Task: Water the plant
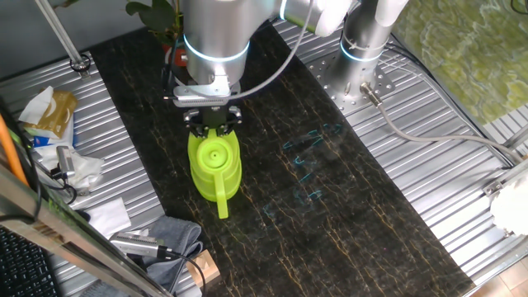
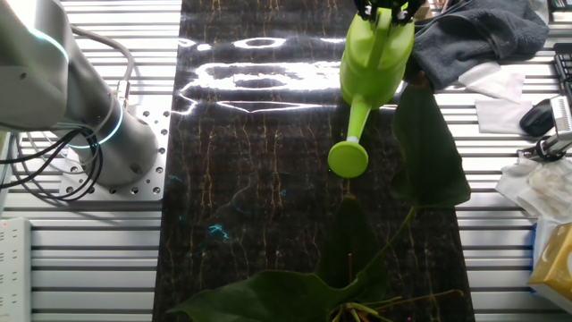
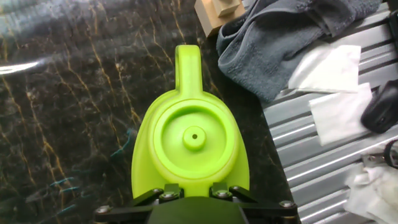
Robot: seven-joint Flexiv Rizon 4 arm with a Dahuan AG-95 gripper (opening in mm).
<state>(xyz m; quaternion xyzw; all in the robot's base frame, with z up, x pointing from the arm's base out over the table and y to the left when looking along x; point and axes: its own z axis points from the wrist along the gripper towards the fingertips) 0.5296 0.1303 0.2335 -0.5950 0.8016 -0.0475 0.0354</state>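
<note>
The lime-green watering can (image 1: 214,165) is held above the dark marble mat (image 1: 346,214), with its spout pointing toward the plant. My gripper (image 1: 213,120) is shut on the can's top bar at the spout side. In the hand view the fingers (image 3: 165,193) flank the can (image 3: 193,140) at the bottom edge. The plant (image 1: 157,15) with broad dark leaves stands behind the arm, and a bit of its red-orange pot (image 1: 174,56) shows. In the other fixed view its leaves (image 2: 429,152) fill the foreground and the can's rose (image 2: 347,159) points toward them. The pot is out of view there.
A grey cloth (image 3: 280,37) and a wooden block (image 3: 217,12) lie past the can's handle. White papers (image 3: 329,81) and clutter (image 1: 58,157) lie on the ribbed metal table beside the mat. The arm's base (image 1: 363,49) stands at the back right.
</note>
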